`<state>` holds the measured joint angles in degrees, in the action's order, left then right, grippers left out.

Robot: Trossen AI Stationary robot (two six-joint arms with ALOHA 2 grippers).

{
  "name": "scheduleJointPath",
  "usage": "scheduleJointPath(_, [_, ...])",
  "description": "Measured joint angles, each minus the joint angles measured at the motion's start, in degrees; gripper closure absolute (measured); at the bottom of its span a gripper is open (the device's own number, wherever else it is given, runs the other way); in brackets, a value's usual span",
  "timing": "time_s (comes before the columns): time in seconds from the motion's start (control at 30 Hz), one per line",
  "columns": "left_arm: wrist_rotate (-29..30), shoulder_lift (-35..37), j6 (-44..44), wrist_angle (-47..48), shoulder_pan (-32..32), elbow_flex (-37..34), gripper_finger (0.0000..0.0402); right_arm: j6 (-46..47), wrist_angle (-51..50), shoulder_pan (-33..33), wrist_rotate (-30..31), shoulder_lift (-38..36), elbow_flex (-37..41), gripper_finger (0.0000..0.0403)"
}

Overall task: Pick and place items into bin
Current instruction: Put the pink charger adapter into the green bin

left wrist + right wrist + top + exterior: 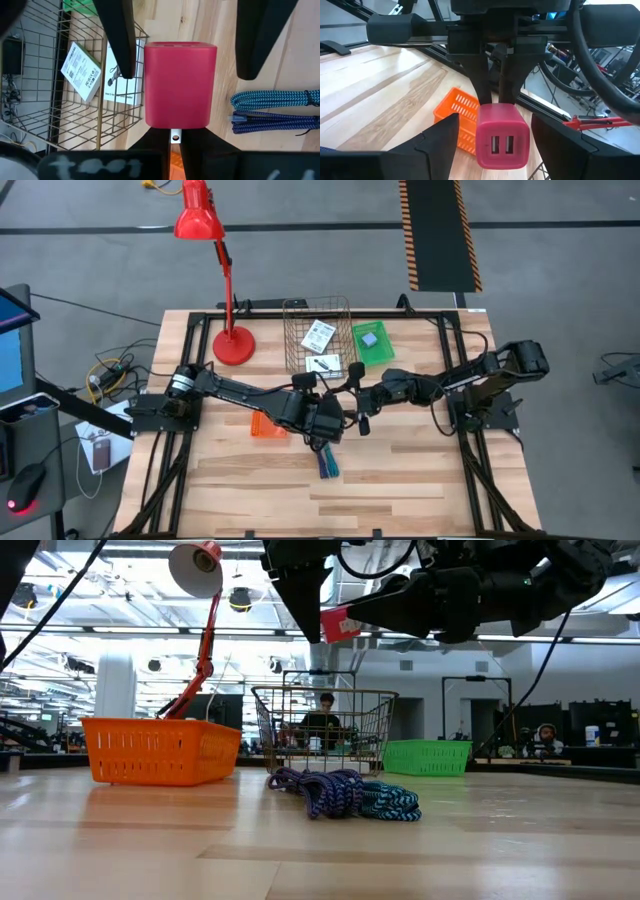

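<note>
Your left hand (pixel 172 131) is clamped on the pink block (pixel 180 85) mid-table, presenting it between your right hand's (pixel 495 137) spread fingers for a handover.

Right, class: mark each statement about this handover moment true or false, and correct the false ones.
1. The left tool is shut on the pink block. True.
2. The right tool is closed around the block. False: it is open, with a finger on either side of the block.
3. The wire basket is empty. False: white cards lie inside it.
4. A blue braided cable lies on the table. True.
</note>
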<state>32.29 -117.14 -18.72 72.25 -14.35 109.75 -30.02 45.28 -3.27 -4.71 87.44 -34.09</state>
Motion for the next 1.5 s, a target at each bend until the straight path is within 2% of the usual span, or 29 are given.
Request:
scheduleJointPath(0.17, [0.0,0.0,0.1,-0.2,0.1,0.0,0.0397,0.0,-0.1,0.0,0.1,0.0,0.0,0.0188])
scheduleJointPath(0.4, [0.4,0.0,0.6,-0.9,0.1,0.0,0.0397,0.0,-0.5,0.1,0.3,-0.1,0.0,0.0265])
scheduleJointPath(0.7, [0.3,0.0,1.0,-1.3,0.2,-0.1,0.0389,2.1,-0.9,1.5,-0.2,-0.2,0.0,0.0265])
scheduleJointPath(1.1, [0.1,0.0,0.8,-1.7,0.1,-0.1,0.0311,2.8,-1.5,1.4,0.1,-0.1,0.0,0.0265])
scheduleJointPath(1.23, [-1.7,0.0,-0.2,-1.8,0.1,-0.1,0.0287,2.7,-1.8,1.4,0.4,0.0,0.0,0.0265])
scheduleJointPath(1.37, [-4.9,0.0,-1.9,-1.6,0.0,0.0,0.0274,2.6,-2.2,1.5,0.5,0.0,0.0,0.0265])
scheduleJointPath(1.5, [-5.5,0.0,-2.4,-0.9,-0.7,0.0,0.0271,1.9,-2.9,1.5,1.1,0.0,0.0,0.0265])
